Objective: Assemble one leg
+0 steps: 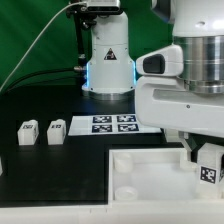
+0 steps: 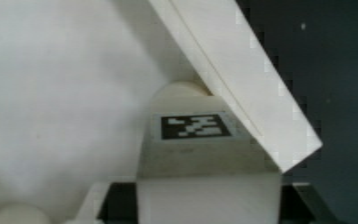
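Note:
My gripper [image 1: 206, 157] is shut on a leg [image 1: 208, 172], a small white post with a black-and-white tag. It holds the leg upright at the exterior view's right, over the near right corner of the large white tray-like piece [image 1: 140, 165]. In the wrist view the leg [image 2: 195, 128] points down beside the piece's raised rim [image 2: 229, 70], and dark fingers [image 2: 123, 200] clamp both of its sides. I cannot tell whether the leg's lower end touches the piece. Two more legs [image 1: 28, 133] [image 1: 55, 131] stand on the black table at the exterior view's left.
The marker board [image 1: 110, 124] lies flat behind the tray-like piece, in front of the arm's base [image 1: 108, 60]. A cable runs from the upper left to the base. The arm's white body fills the upper right.

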`<state>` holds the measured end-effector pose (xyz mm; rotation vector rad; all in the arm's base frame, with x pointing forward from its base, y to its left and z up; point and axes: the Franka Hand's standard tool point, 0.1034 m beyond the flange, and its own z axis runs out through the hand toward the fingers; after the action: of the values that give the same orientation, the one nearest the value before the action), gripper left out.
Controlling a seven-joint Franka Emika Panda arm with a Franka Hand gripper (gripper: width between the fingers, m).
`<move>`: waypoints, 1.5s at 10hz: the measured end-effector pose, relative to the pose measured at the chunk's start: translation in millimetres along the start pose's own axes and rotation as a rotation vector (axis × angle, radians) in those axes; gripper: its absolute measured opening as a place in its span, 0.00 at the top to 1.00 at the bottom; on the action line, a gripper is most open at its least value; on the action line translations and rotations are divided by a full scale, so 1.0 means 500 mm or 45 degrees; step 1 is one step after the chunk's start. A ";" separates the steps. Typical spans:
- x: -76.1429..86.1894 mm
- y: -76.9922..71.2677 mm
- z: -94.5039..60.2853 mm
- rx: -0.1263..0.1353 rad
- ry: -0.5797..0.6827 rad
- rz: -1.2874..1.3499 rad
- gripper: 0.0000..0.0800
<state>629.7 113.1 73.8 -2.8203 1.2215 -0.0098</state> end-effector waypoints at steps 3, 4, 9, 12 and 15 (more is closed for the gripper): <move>0.000 0.003 0.002 -0.005 -0.012 0.657 0.63; 0.001 0.005 0.002 0.002 -0.036 0.844 0.63; 0.001 0.008 0.000 0.003 -0.087 1.494 0.63; -0.008 0.009 0.000 -0.017 -0.053 1.422 0.63; -0.025 0.007 0.000 -0.021 -0.056 1.404 0.38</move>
<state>618.7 119.7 73.8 -1.7652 2.5190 0.1152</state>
